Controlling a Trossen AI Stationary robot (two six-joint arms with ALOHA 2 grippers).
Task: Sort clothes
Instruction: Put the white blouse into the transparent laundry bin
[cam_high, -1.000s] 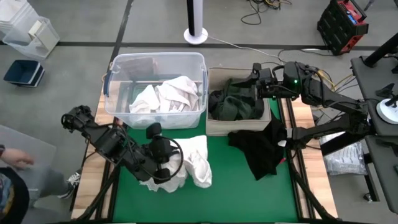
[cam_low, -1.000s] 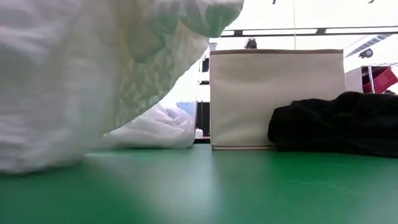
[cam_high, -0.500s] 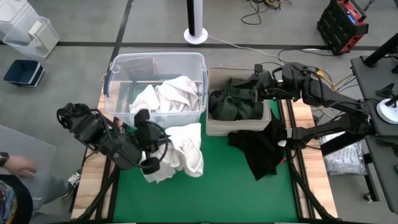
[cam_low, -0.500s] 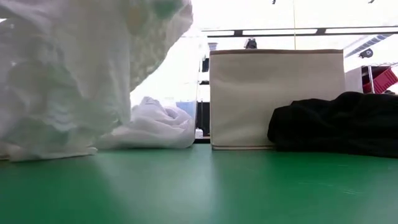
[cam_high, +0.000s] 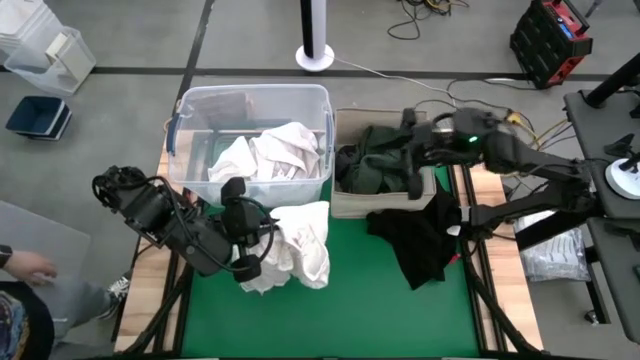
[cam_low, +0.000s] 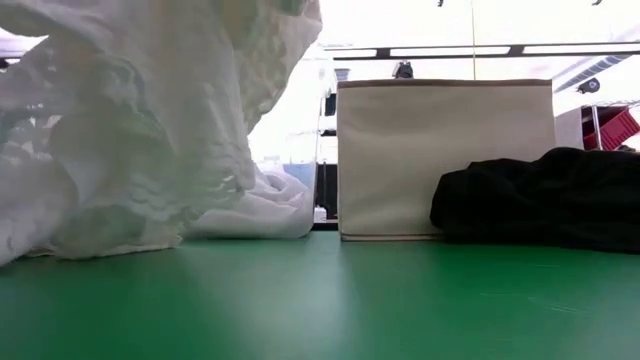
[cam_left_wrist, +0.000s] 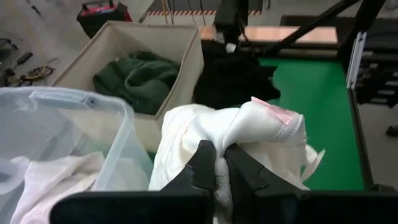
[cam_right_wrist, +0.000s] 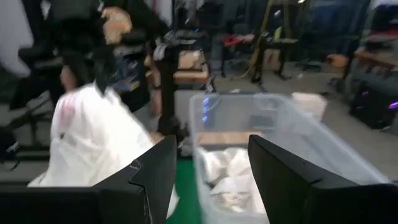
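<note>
My left gripper (cam_left_wrist: 219, 163) is shut on a white garment (cam_high: 297, 243) over the left part of the green mat (cam_high: 350, 300), just in front of the clear bin. In the low view the garment (cam_low: 150, 130) hangs in a bunch. My right gripper (cam_right_wrist: 211, 180) is open with nothing between its fingers, and it hovers over the beige bin (cam_high: 345, 205) that holds dark green clothes (cam_high: 375, 165). A black garment (cam_high: 420, 240) lies on the mat, its far part against the beige bin's front wall. More white clothes (cam_high: 265, 155) lie in the clear bin (cam_high: 185, 110). My left gripper pinches a bunched fold of the white garment (cam_left_wrist: 249, 134) between its two fingers; how many layers cannot be told. The garment hangs slack below the hold, and its lower end (cam_low: 100, 240) rests on the mat.
The clear bin and the beige bin stand side by side along the mat's far edge. Bare green mat (cam_high: 360, 310) lies between the white and black garments and toward the near edge. A person's hand (cam_high: 25, 265) shows at the far left, off the table.
My left gripper has risen and drawn back toward the table's left and far side with the white garment. The cloth is gathered up from a spread heap into a hanging bunch nearer the clear bin. My right gripper has turned above the beige bin.
</note>
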